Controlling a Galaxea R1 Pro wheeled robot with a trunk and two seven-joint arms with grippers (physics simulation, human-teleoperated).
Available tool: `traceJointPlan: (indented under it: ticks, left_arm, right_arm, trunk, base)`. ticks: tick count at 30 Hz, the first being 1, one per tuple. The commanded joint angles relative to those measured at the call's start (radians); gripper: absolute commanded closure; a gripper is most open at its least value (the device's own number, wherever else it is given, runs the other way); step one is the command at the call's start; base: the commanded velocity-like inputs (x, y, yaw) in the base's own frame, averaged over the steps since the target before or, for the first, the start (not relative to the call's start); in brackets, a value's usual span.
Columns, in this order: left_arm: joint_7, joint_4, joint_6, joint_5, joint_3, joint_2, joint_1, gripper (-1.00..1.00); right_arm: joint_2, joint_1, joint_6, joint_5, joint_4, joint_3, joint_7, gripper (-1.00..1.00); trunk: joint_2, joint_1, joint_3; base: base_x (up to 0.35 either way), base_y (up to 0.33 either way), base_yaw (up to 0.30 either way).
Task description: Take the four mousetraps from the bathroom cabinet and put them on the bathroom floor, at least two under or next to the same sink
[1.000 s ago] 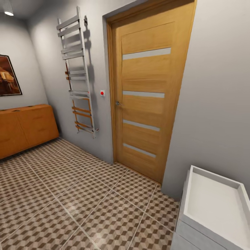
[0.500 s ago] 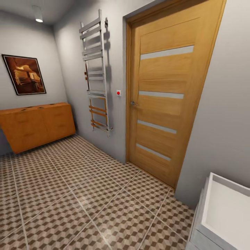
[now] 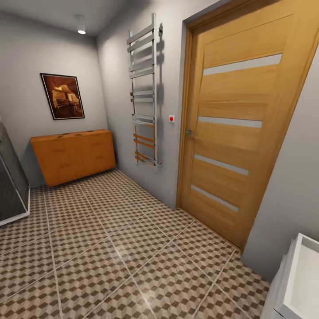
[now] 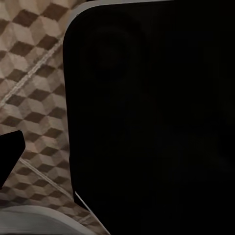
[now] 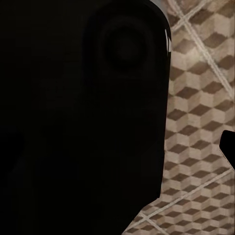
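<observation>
The cabinet (image 3: 73, 155), low and orange-brown, stands against the far wall at the left of the head view. The bathroom floor (image 3: 110, 248), tiled in a brown and beige cube pattern, stretches from it toward me. The mousetraps show as small dark flat shapes on top of the cabinet. Each wrist view is mostly blocked by a large black shape, with cube-pattern floor (image 4: 34, 98) (image 5: 200, 117) beside it. A dark tip (image 4: 10, 152) pokes in at one edge of the left wrist view and another dark tip (image 5: 227, 147) in the right wrist view. Neither shows how the jaws stand.
A wooden door (image 3: 239, 133) is shut in the right wall, with a chrome towel rail (image 3: 144, 93) beside it. A glass shower panel (image 3: 11, 186) stands at the far left. A white unit with a raised rim (image 3: 301, 283) sits at the bottom right; whether it is the bathroom sink I cannot tell.
The head camera has turned left: the cabinet and picture have come fully into view, the shower panel has appeared, and the white unit has slid toward the right edge.
</observation>
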State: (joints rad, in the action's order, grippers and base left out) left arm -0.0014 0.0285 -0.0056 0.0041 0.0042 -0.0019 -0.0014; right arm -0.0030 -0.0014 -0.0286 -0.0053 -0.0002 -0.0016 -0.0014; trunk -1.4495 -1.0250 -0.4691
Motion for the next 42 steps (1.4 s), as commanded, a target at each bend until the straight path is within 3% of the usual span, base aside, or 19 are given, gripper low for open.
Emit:
traceJointPlan:
  ticks: [1,27,38,42]
  left_arm:
    - [0.000,0.001,-0.001,0.000,0.000,0.000,0.000,-1.00]
    - [0.001,0.001,-0.001,0.001,0.000,0.000,0.000,-1.00]
    - [0.004,0.002,0.007,0.005,0.002,0.002,0.000,-1.00]
    - [0.004,0.002,0.012,0.021,0.002,0.004,0.000,-1.00]
  right_arm:
    - [0.000,0.000,-0.003,-0.001,0.000,0.000,0.000,-1.00]
    - [0.000,0.000,-0.004,0.003,0.000,0.000,0.000,-1.00]
    - [0.000,0.000,-0.005,0.007,0.000,0.002,0.000,-1.00]
    - [0.000,0.000,-0.006,0.007,0.000,0.000,0.000,-1.00]
  trunk:
    - [0.000,0.000,-0.001]
    - [0.000,0.000,-0.001]
    - [0.000,0.000,-0.001]
    - [0.000,0.000,-0.001]
  base:
    - [0.000,0.000,0.277]
    - [0.004,0.000,0.276]
    - [0.241,0.000,0.090]
    - [0.320,0.000,0.011]
